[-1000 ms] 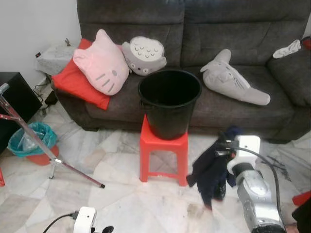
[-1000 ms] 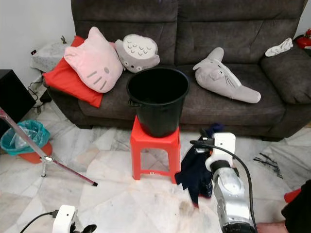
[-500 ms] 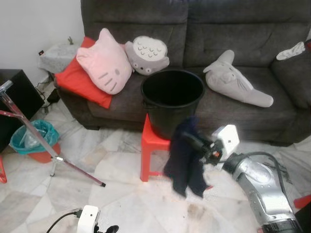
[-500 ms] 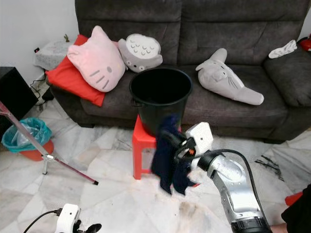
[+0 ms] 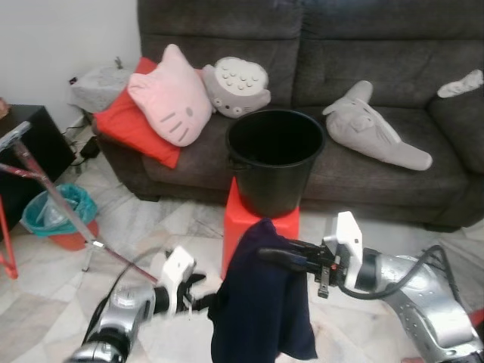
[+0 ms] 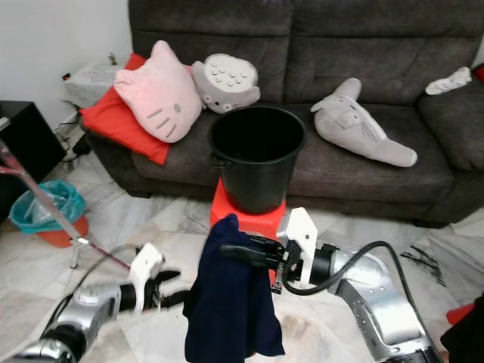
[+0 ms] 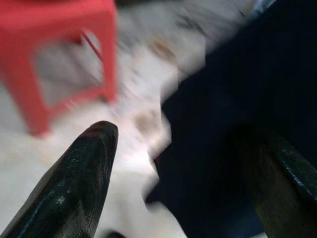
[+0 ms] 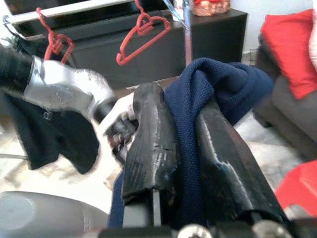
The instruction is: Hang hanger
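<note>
A dark navy garment (image 5: 261, 302) hangs in front of the red stool (image 5: 238, 219). My right gripper (image 5: 270, 253) is shut on its top edge, and the cloth (image 8: 198, 144) is pinched between the two fingers. From the left, my left gripper (image 5: 200, 292) reaches to the garment's side edge. It is open, and the cloth (image 7: 237, 74) lies against one finger. Two red hangers (image 8: 143, 29) hang on a rail of the rack, seen beyond the garment in the right wrist view.
A black bucket (image 5: 274, 155) stands on the red stool before the grey sofa (image 5: 393, 53), which holds a pink cushion (image 5: 170, 94) and plush toys. The rack's slanted leg (image 5: 53, 197) and a teal bin (image 5: 53, 219) are at the left.
My right arm has swung the garment leftward and lifted it in front of the stool. My left arm has risen from the bottom edge and reached to the garment.
</note>
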You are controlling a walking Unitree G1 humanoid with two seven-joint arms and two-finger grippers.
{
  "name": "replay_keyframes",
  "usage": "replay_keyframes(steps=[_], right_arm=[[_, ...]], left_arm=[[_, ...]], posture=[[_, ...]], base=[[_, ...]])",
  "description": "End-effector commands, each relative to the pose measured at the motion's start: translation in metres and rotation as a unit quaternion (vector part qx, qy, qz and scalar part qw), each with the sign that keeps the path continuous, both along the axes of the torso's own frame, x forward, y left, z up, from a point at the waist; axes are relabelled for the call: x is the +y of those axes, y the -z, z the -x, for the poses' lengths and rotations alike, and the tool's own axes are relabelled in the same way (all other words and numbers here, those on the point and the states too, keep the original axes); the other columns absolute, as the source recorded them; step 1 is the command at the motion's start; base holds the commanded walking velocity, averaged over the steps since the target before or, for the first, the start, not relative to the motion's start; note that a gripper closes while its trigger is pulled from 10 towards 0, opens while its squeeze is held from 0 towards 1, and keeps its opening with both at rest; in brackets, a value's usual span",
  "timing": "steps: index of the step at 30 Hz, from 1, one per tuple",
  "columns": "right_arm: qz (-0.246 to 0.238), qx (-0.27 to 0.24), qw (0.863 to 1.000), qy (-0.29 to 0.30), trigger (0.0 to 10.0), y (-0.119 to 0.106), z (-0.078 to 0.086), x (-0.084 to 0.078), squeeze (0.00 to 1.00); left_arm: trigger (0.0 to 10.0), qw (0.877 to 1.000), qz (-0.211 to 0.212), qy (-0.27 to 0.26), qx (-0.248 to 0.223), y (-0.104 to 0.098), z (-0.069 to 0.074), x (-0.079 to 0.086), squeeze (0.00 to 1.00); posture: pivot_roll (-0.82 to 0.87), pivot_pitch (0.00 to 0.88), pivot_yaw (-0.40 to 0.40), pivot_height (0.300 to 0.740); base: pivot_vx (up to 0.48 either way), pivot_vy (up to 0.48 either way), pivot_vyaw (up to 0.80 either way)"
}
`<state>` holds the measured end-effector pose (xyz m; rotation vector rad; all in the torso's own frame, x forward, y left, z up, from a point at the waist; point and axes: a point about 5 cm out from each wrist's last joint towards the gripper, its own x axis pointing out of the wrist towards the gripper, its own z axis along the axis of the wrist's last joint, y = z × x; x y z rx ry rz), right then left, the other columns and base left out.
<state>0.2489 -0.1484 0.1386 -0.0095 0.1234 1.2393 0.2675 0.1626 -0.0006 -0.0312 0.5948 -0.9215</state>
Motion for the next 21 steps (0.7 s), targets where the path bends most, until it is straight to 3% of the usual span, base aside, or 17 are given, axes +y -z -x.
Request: replay_keyframes(steps=[1,9,16,21], right_arm=[[-0.025,-0.024,0.999,-0.035,10.0,-0.017,0.004,0.010,0.00],[-0.036,-0.042,0.994,-0.089,10.0,-0.031,0.016,0.028,0.00],[-0.051,-0.040,0.991,-0.115,10.0,-0.036,0.022,0.036,0.00],[-0.053,-0.035,0.991,-0.120,10.0,-0.034,0.025,0.040,0.00]], left_arm=[[10.0,1.000,0.005,0.004,0.024,0.003,0.004,0.004,0.00],[10.0,0.996,0.024,0.048,0.067,0.005,0.013,0.001,0.00],[10.0,0.988,0.087,0.085,0.093,-0.002,0.018,0.000,0.00],[10.0,0.983,0.105,0.109,0.101,-0.007,0.021,0.000,0.00]], posture=[[-0.03,0.022,0.054,0.740],[-0.03,0.020,0.059,0.740],[-0.03,0.016,0.058,0.740],[-0.03,0.016,0.058,0.740]], base=[[0.000,0.000,0.00],[0.000,0.000,0.00],[0.000,0.000,0.00],[0.000,0.000,0.00]])
